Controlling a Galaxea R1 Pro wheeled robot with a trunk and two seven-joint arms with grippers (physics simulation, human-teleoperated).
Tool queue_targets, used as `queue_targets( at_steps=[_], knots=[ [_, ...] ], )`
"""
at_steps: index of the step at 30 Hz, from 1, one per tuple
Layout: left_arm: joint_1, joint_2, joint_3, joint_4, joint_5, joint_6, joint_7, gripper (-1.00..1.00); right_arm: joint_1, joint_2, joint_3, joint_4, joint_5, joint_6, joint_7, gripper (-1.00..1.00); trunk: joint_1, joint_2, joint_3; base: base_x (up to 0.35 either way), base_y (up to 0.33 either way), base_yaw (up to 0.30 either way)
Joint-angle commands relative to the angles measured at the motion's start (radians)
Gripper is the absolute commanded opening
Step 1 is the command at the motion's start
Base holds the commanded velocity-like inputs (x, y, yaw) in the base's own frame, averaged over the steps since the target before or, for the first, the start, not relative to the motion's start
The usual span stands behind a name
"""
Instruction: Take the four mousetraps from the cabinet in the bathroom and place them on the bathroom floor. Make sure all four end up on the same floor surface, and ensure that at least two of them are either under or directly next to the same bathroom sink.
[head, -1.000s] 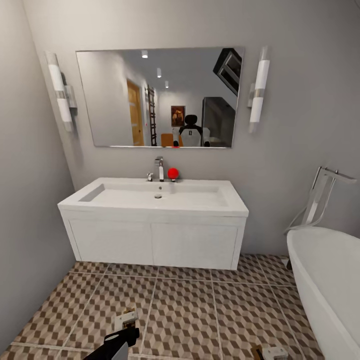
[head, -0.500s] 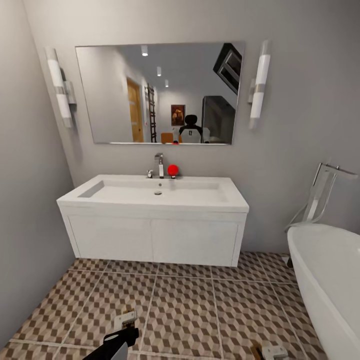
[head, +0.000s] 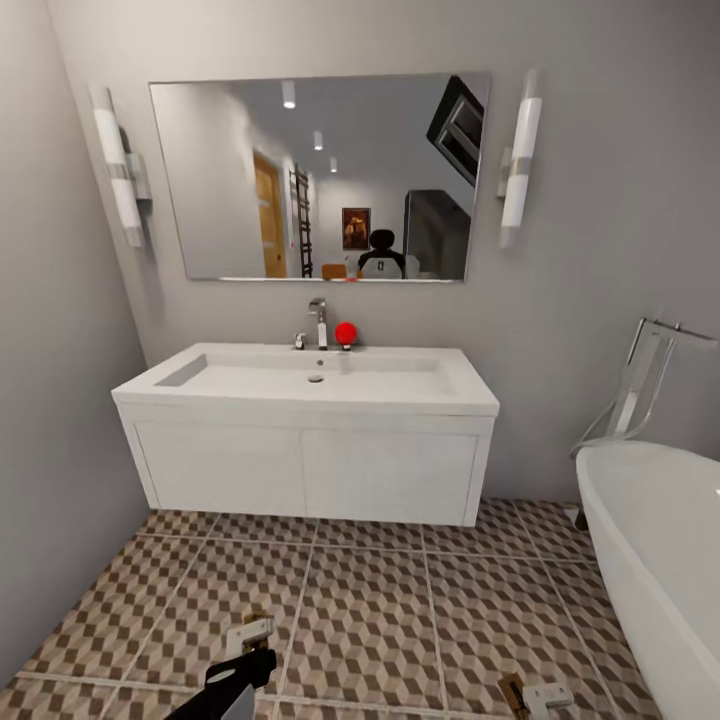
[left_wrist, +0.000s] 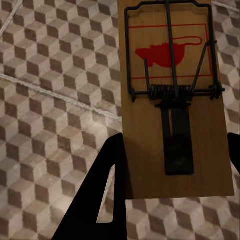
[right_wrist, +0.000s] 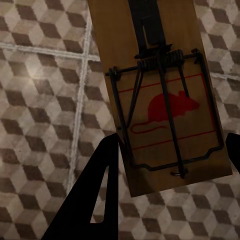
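Observation:
A wooden mousetrap (left_wrist: 175, 100) with a red mouse print sits between the black fingers (left_wrist: 102, 195) of my left gripper (left_wrist: 175, 142), above the cube-patterned bathroom floor (left_wrist: 45, 100). My right gripper (right_wrist: 172, 145) is shut on a second mousetrap (right_wrist: 165, 95) in the same way. In the head view both grippers hang low over the floor (head: 380, 610): the left gripper (head: 245, 665) with its mousetrap (head: 249, 632), the right gripper (head: 545, 697) with its mousetrap (head: 513, 692). The white sink (head: 310, 380) with its chrome tap (head: 319, 322) is ahead on its wall-hung vanity. The cabinet is in view.
A rounded white bathtub (head: 650, 560) with a chrome floor tap (head: 645, 380) fills the right side. A grey wall (head: 50, 450) closes in the left. A mirror (head: 320, 175) hangs above the sink, and a red ball (head: 345, 333) rests by the tap.
The whole head picture has shifted, with sink and mirror slightly higher and a little more floor showing, so the camera moved. Both grippers keep their mousetraps.

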Motion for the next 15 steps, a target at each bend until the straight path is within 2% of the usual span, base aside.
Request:
queue_targets(
  at_steps=[1, 15],
  knots=[
    [-0.001, 0.000, 0.006, 0.001, -0.006, -0.005, 0.004, -1.00, -0.001, 0.000, 0.008, 0.002, -0.008, 0.001, 0.005, -1.00, 0.004, -0.008, -0.004, 0.000, 0.000, 0.000],
    [-0.001, -0.001, 0.009, 0.002, -0.003, -0.012, 0.005, -1.00, -0.001, 0.001, 0.009, 0.002, -0.006, -0.001, -0.001, -1.00, 0.057, -0.106, -0.048, 0.000, 0.000, 0.000]
  ],
)
